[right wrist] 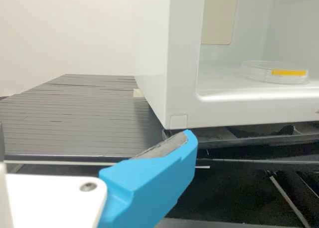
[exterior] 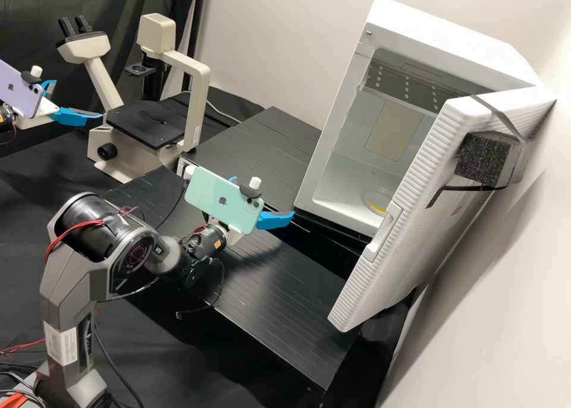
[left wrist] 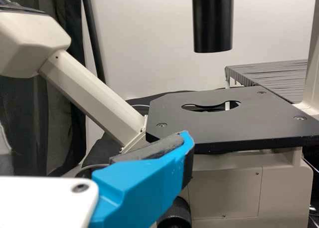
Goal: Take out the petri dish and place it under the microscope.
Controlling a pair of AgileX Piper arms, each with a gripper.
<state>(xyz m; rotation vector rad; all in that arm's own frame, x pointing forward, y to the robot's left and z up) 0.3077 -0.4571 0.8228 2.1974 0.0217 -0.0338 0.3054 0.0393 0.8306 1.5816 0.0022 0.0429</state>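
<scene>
- High view: ribbed black worktop (exterior: 267, 283), pale wall (exterior: 279, 33), dark curtain (exterior: 119, 9); petri dish (exterior: 376, 203) inside the open white cabinet (exterior: 434, 33). Left gripper (exterior: 78, 99) near the microscope (exterior: 196, 99), right gripper (exterior: 264, 195) near the cabinet's corner; both have fingers spread apart.
- Left wrist view: a finger (left wrist: 144, 188) beside the black stage (left wrist: 224, 128).
- Right wrist view: dish lying flat, apart from the gripper.

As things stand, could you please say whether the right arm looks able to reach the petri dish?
Probably yes: the door of the white cabinet stands open, leaving a clear line to the petri dish inside, though the right arm would likely need to steer past the front corner.
</scene>
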